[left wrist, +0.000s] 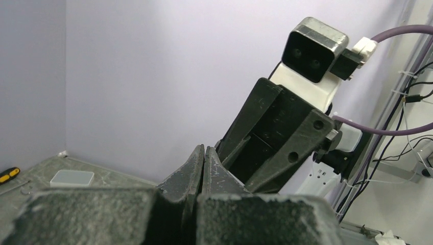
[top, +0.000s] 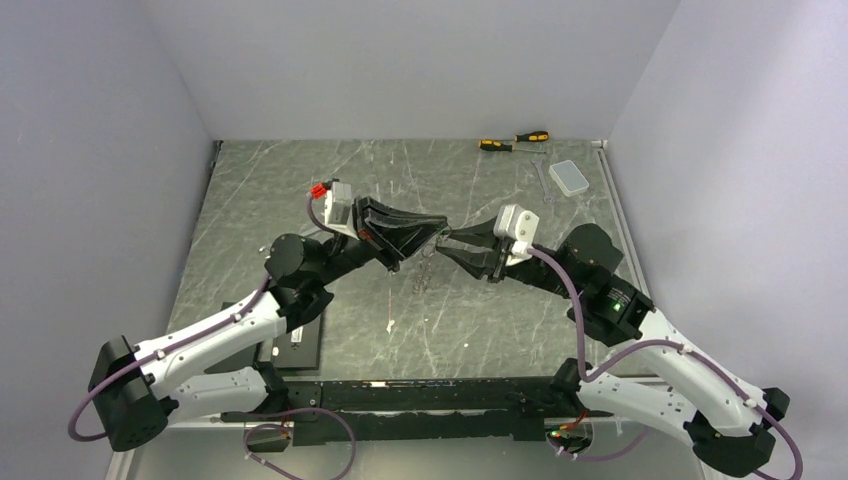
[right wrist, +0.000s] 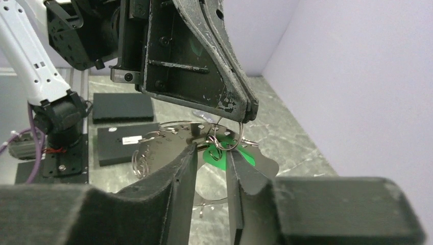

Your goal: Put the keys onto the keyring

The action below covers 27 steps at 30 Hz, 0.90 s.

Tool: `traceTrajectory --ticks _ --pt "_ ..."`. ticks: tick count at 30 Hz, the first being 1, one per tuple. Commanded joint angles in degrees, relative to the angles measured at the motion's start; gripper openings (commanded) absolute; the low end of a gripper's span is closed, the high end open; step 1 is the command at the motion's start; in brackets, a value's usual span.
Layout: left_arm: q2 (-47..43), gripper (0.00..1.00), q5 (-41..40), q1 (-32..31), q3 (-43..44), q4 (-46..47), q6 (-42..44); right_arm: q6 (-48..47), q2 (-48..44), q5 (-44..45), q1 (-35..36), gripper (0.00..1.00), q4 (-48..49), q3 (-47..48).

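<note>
Both grippers meet in mid-air over the table's middle. My left gripper (top: 437, 232) (left wrist: 204, 148) is shut; in the right wrist view its fingertips (right wrist: 245, 113) pinch a thin wire loop (right wrist: 231, 138) at the top of the keyring (right wrist: 163, 145). The keyring is a shiny silver toothed ring that hangs below the loop, with small split rings on it. The key's green head (right wrist: 217, 154) sits by that loop. My right gripper (top: 447, 243) (right wrist: 212, 149) has its jaws a little apart. The green head is at their tips and partly behind the right finger. The key's blade is hidden.
Two flat black boxes (right wrist: 122, 106) (right wrist: 125, 144) lie on the table near the left arm's base. Two yellow-and-black screwdrivers (top: 515, 140), a clear lidded box (top: 572, 178) and a thin silver wrench (top: 540, 180) lie at the back right. Walls enclose the table on three sides.
</note>
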Motion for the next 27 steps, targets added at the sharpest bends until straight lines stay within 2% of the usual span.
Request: traceTrajectory --ticks 1,7,12,27 --pt "-1.3 0.0 -2.4 -0.6 -1.6 -2.3 0.5 0.4 -3.1 -0.4 0.1 0.35 -2.0 -0.2" --pt "-1.5 0.0 -1.7 -0.1 -2.5 -1.5 1.1 6.5 -10.9 1.1 0.1 0.44 -3.0 -7.1" --pt "-0.9 0.0 -0.8 -0.1 -3.0 1.0 0.0 8.3 -11.6 3.5 0.0 0.46 -2.4 -8.7" --pt "-1.5 0.0 1.3 0.0 -4.5 4.3 -1.6 11.6 -6.3 5.0 0.0 0.4 10.4 -10.0"
